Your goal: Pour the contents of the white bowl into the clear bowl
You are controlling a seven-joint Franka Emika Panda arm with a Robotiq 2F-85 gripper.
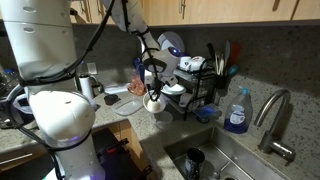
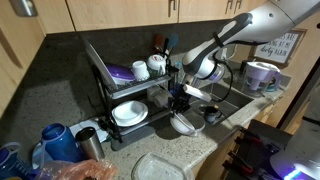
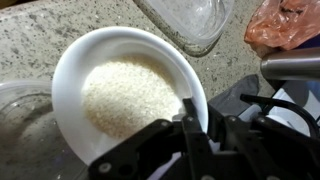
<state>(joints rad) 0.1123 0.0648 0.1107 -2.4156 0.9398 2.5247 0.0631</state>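
In the wrist view the small white bowl (image 3: 125, 85) holds white grains and looks tilted. My gripper (image 3: 200, 112) is shut on its rim, one finger inside and one outside. The clear bowl (image 3: 18, 135) lies partly beneath the white bowl at the lower left and looks empty. In both exterior views the gripper (image 1: 153, 84) (image 2: 180, 100) holds the white bowl (image 1: 153, 100) low over the counter in front of the dish rack.
A flat clear dish (image 3: 190, 20) (image 1: 127, 104) lies beside the white bowl, with an orange bag (image 3: 285, 25) and a metal cup (image 3: 290, 66) near it. The dish rack (image 1: 200, 85) (image 2: 130, 100) holds plates and cups. A blue soap bottle (image 1: 237, 110), the faucet (image 1: 275, 118) and the sink (image 1: 215, 155) lie beyond.
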